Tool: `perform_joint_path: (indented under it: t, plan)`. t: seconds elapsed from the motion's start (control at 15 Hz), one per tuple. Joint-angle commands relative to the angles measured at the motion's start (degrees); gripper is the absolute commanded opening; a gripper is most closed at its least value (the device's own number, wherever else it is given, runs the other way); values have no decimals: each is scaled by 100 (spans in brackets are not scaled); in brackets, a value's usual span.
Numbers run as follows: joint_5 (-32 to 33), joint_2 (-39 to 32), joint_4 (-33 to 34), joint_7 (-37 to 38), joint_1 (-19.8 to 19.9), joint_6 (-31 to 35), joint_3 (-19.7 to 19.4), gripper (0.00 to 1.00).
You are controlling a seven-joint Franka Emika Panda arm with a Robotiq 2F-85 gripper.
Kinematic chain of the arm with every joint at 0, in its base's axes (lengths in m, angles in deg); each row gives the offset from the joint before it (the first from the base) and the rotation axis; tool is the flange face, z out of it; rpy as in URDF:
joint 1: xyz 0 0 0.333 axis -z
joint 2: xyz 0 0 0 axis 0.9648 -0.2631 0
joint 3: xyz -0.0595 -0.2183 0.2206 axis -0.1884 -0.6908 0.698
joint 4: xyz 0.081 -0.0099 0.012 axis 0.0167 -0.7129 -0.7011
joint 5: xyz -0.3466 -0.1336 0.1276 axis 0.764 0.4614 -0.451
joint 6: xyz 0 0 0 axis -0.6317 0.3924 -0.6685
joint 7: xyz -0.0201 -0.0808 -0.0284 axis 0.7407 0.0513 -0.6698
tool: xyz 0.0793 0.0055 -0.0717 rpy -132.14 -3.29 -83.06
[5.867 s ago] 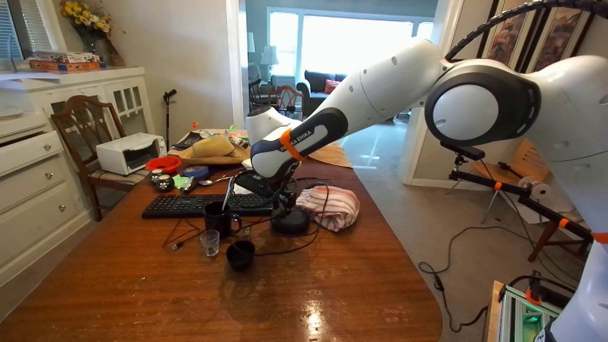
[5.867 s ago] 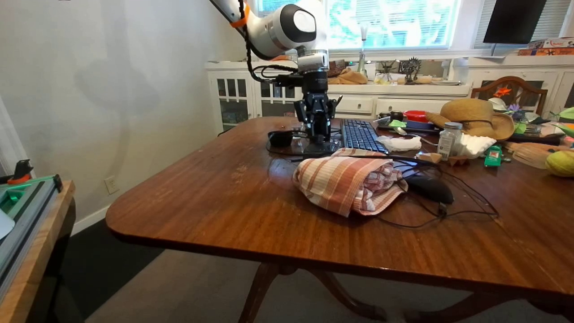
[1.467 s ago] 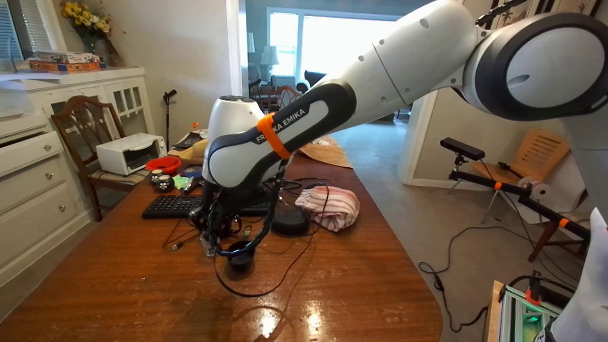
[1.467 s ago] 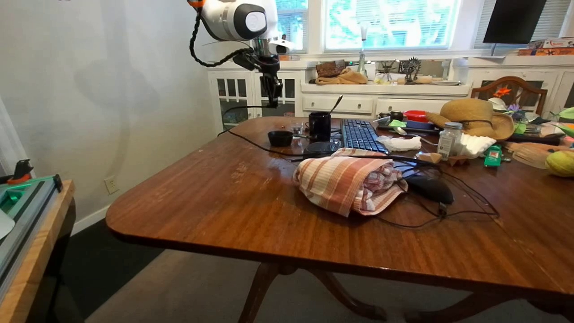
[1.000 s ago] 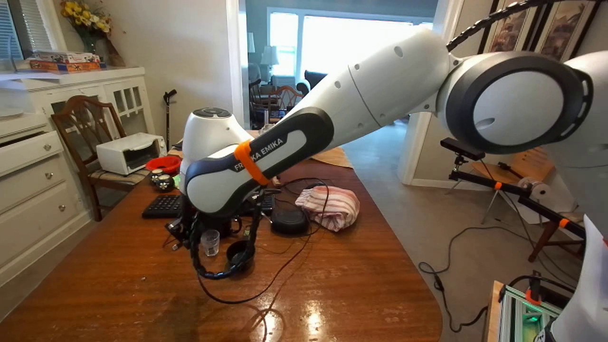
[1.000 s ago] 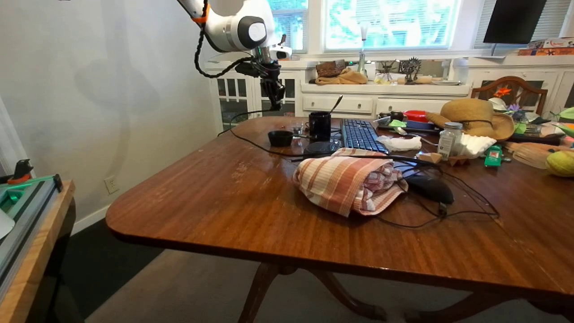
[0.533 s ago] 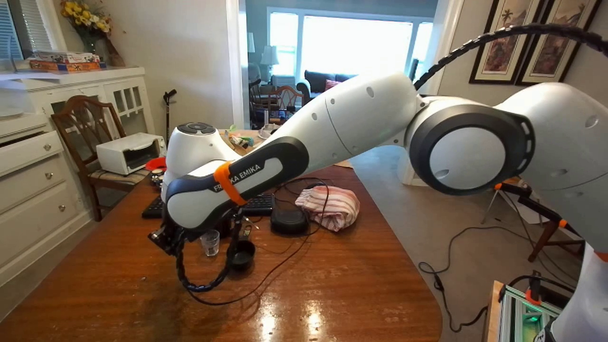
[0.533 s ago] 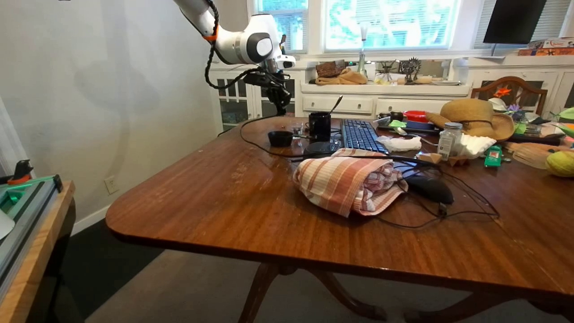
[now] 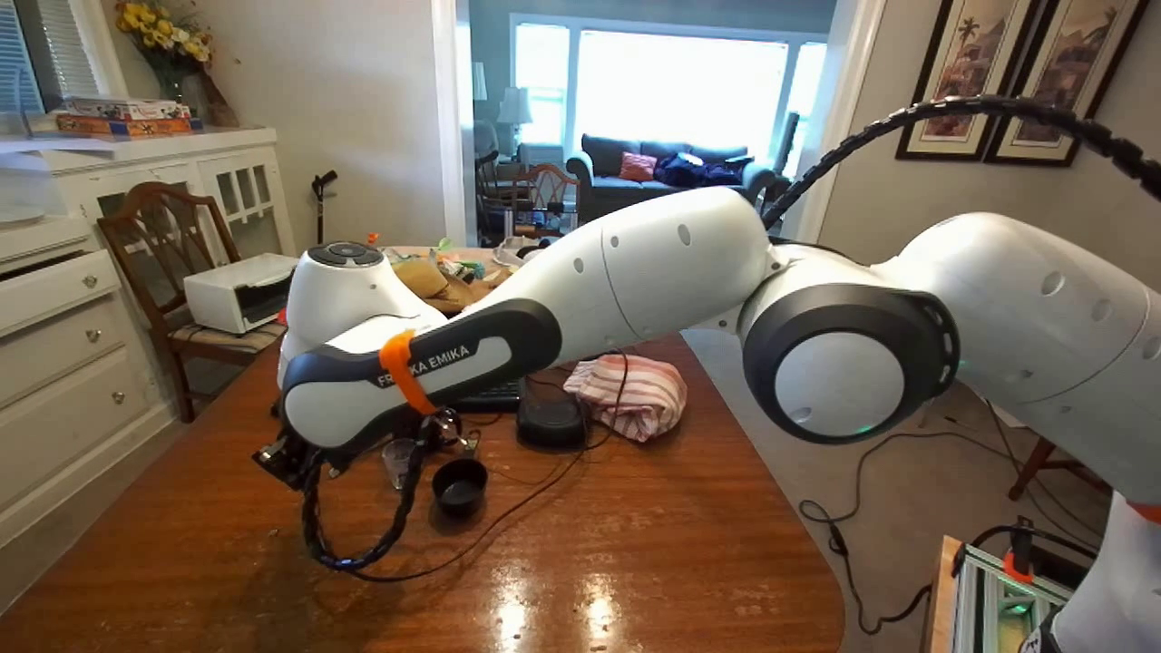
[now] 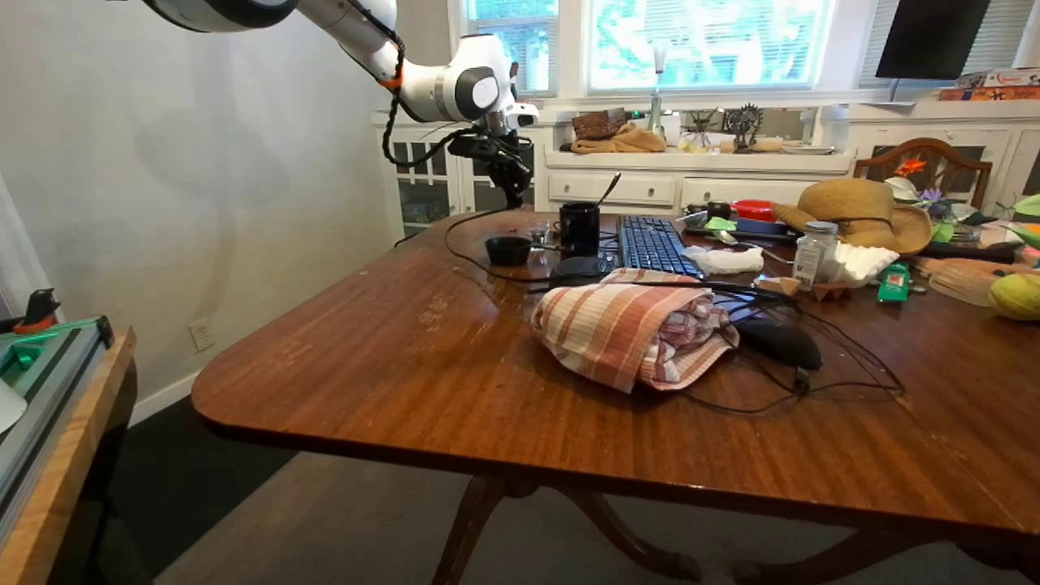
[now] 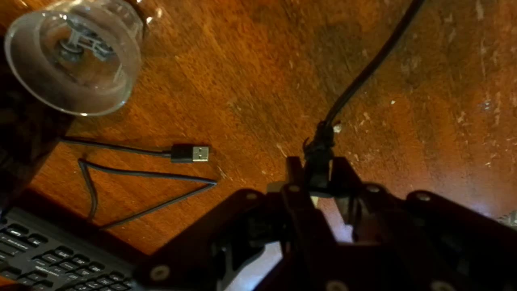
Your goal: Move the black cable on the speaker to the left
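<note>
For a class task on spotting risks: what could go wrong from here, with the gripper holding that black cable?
The gripper seems to hold the black cable near its end, so it might slip out. A drinking glass stands nearby; a swing that way could knock it over. The cable seems to cross the striped cloth, so pulling might drag the cloth along.
</note>
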Motion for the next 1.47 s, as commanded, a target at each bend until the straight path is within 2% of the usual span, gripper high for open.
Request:
perform_joint_path:
  t: [0.0, 0.27, 0.6, 1.0, 1.13, 1.2, 1.4]
  plan:
    - [226, -714, 1134, 73, -246, -554, -240, 6]
    - [303, -1074, 1689, -46, -374, -909, -295, 6]
    - [218, -1326, 2076, -102, -440, -918, -255, 6]
    - [36, -1635, 2562, -293, -462, -878, -39, 6]
    - [43, -1547, 2356, -387, -433, -765, 81, 6]
    - [-24, -1721, 2660, -478, -463, -941, 90, 6]
    - [-74, -1827, 2793, -632, -492, -1061, 150, 6]
